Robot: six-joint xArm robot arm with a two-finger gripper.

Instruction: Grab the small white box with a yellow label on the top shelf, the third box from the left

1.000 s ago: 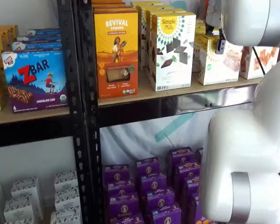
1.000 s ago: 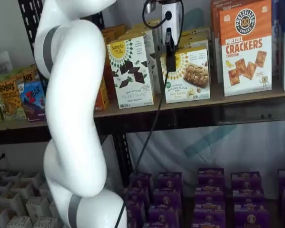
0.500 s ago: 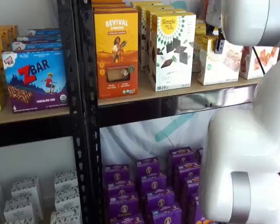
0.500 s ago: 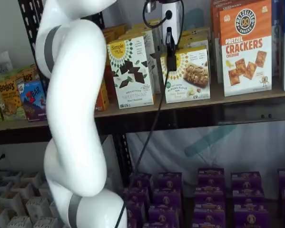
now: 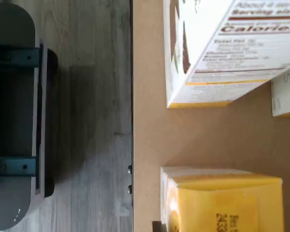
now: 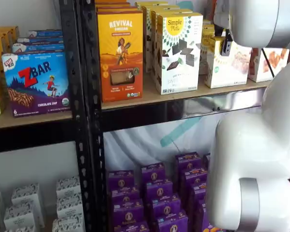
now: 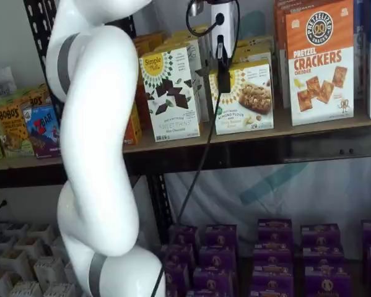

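Observation:
The small white box (image 7: 250,102) with a yellow round logo and a baked-bar picture stands on the top shelf (image 7: 309,127), right of a taller white box (image 7: 170,93). It also shows in a shelf view (image 6: 234,67). My gripper (image 7: 222,77) hangs in front of the small box's left part, with a cable beside it. Only one black finger shows, side-on, so I cannot tell whether it is open. It also shows in a shelf view (image 6: 227,46). In the wrist view the box's yellow top (image 5: 227,203) lies on the pale shelf board (image 5: 149,121).
An orange-and-white cracker box (image 7: 318,62) stands right of the small box. An orange Revival box (image 6: 119,53) stands left of the taller white box (image 6: 178,50). Purple boxes (image 7: 272,247) fill the lower shelf. My white arm (image 7: 98,154) stands in front of the rack.
The black finger has stayed in place in front of the small box. The boxes have not moved.

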